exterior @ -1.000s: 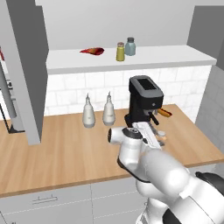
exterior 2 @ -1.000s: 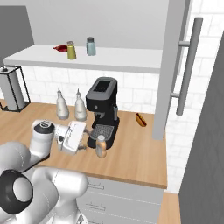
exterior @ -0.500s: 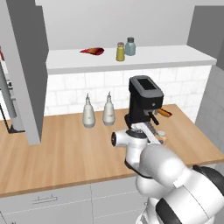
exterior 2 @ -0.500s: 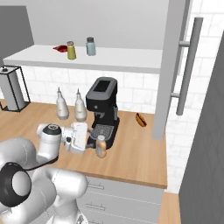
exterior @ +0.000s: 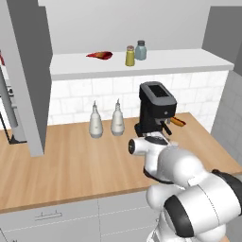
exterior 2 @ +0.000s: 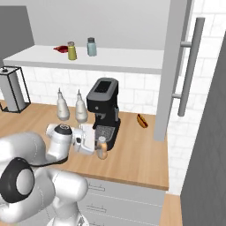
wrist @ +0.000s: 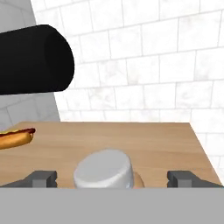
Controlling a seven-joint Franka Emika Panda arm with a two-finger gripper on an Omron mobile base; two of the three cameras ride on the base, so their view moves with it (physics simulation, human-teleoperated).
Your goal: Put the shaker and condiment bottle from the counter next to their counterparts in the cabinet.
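— So, what is in front of you, biggest things first?

— My long wooden counter [exterior: 71, 165] runs along the tiled wall, and above it is the cabinet [exterior: 156, 62] with its pale shelf board. On the counter a black coffee machine [exterior 2: 105, 110] stands near the middle, with two white teardrop bottles [exterior: 106, 120] to its left against the tiles. A hot dog [wrist: 16, 137] lies on the wood past the machine.

— And your gripper?

— My gripper [wrist: 114, 178] is low in front of the coffee machine, fingers spread wide and gripping nothing. From my hand camera one fingertip [wrist: 43, 178] stands on each side of the condiment bottle [exterior 2: 102, 150], whose pale cap sits between them; I cannot tell whether either finger touches it. The bottle stands upright on the counter, just before the machine's base.

— Where is the shaker?

— The blue-grey shaker [exterior: 140, 50] is on the cabinet shelf, upright, just beside the olive-yellow shaker [exterior: 130, 56]. A red thing like a chili pepper lies on the same shelf, a little to the left of the two.
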